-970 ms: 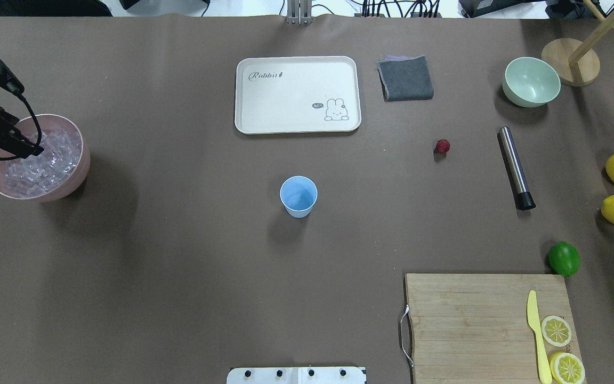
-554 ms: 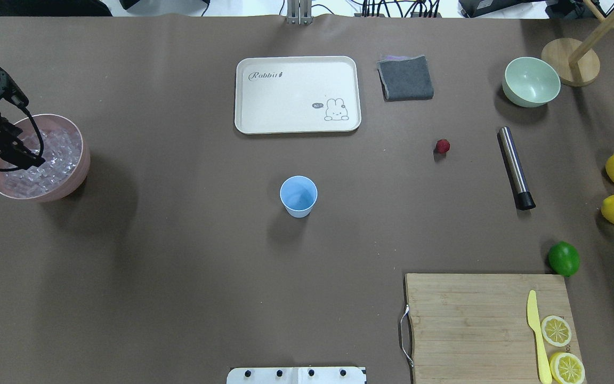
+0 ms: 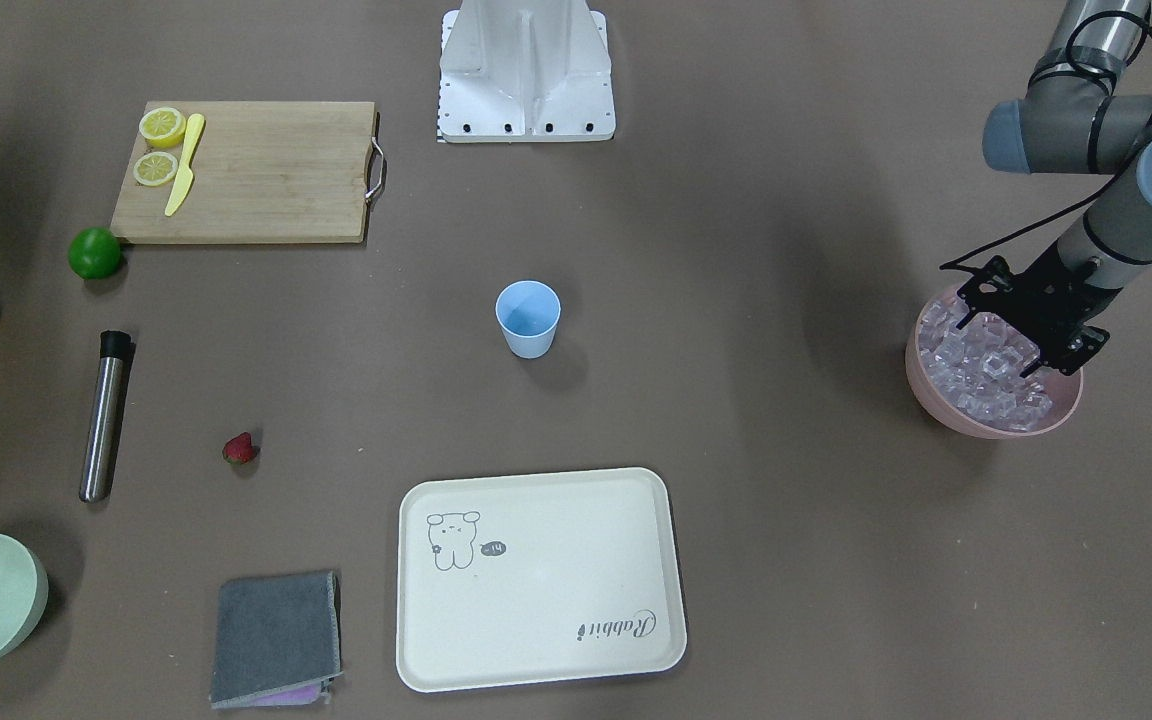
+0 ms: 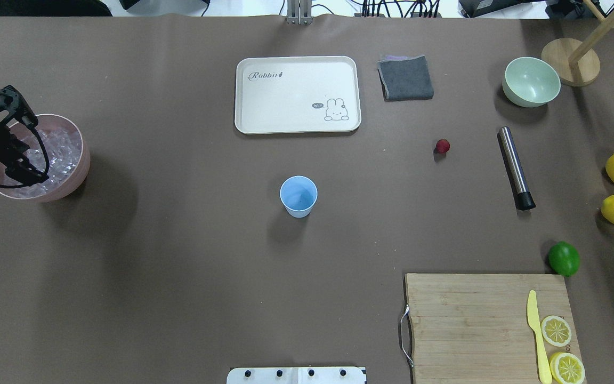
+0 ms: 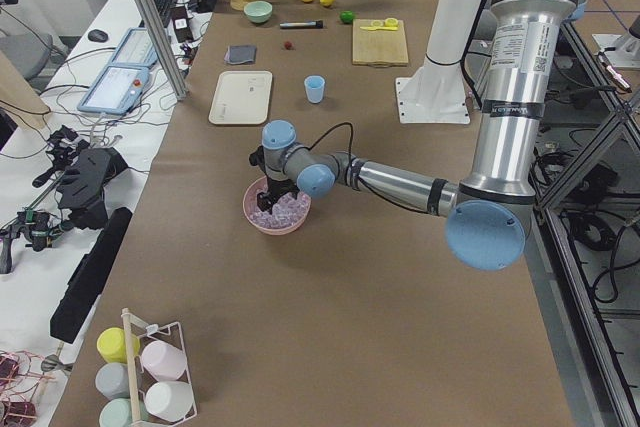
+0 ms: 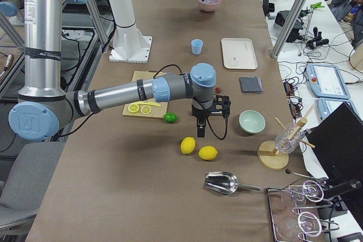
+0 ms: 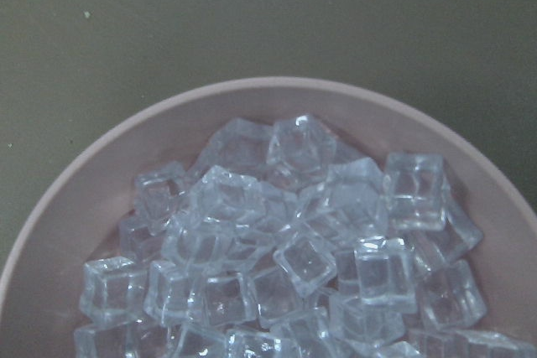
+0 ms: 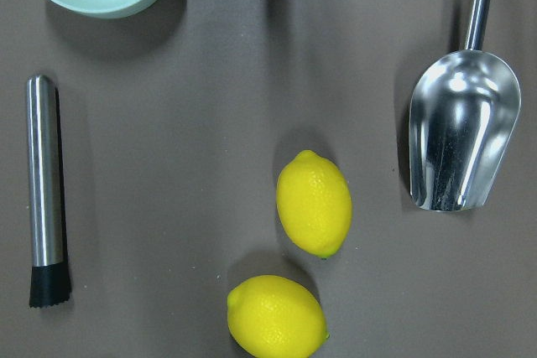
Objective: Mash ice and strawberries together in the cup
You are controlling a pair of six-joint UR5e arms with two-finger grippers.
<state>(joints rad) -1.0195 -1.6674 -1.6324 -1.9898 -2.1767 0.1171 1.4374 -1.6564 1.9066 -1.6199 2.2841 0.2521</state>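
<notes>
Your left gripper (image 3: 1001, 342) is hanging over the pink bowl (image 3: 976, 425), its jaws standing wide apart and holding nothing; the ice (image 7: 285, 241) is lying heaped in that bowl, just under the jaws; the cup (image 3: 528, 318) is standing well apart at mid-table; the strawberry (image 3: 240, 449) is lying farther off, near your right gripper (image 6: 207, 118), and whether its jaws are apart or together cannot be told.

I've got L arm (image 5: 400, 182) stretched far out sideways, wrist tipped down, L gripper (image 3: 1021, 330) spread wide. R arm (image 6: 119, 94) extended level, R gripper (image 6: 201, 128) pointing down; can't tell its spread.
</notes>
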